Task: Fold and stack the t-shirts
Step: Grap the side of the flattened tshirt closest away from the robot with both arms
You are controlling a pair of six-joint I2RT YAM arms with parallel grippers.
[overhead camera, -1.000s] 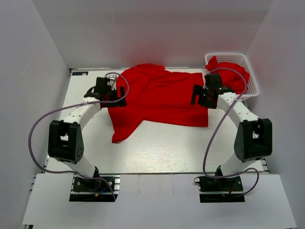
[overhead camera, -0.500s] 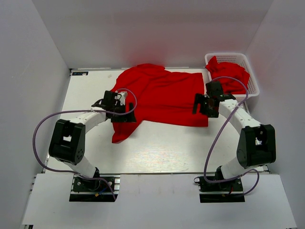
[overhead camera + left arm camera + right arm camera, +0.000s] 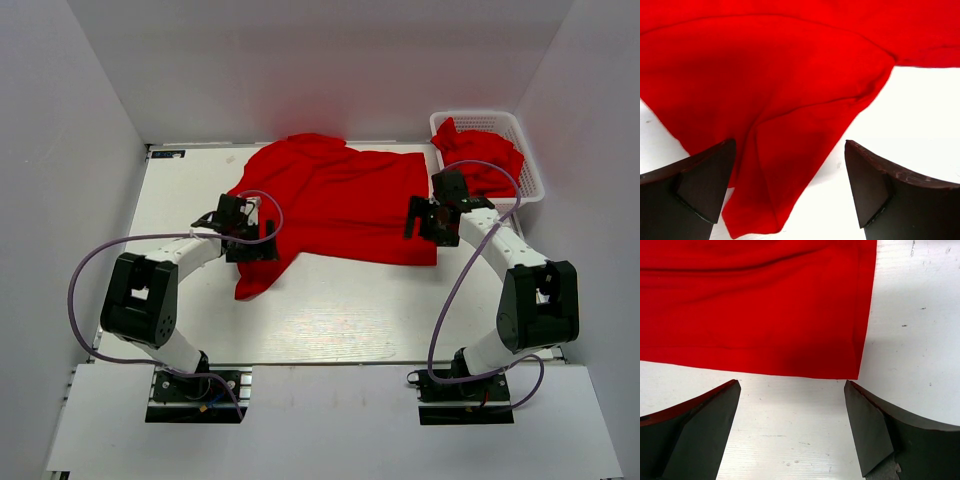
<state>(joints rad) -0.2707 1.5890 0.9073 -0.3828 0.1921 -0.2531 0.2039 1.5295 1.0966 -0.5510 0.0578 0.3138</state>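
A bright red t-shirt (image 3: 335, 205) lies spread on the white table, one sleeve hanging down toward the near left (image 3: 258, 270). My left gripper (image 3: 252, 240) is open over that sleeve; in the left wrist view the sleeve's tip (image 3: 760, 200) lies between the fingers (image 3: 705, 185). My right gripper (image 3: 422, 222) is open at the shirt's near right corner; in the right wrist view the hem corner (image 3: 840, 360) lies just beyond the fingertips (image 3: 867, 430). More red t-shirts (image 3: 480, 155) are bunched in the basket.
A white lattice basket (image 3: 528, 160) stands at the back right corner. White walls enclose the table (image 3: 330, 310) on three sides. Purple cables loop from both arms.
My left gripper moved from the shirt's left edge down and right to the hanging sleeve. My right gripper shifted slightly nearer. The shirt has not moved.
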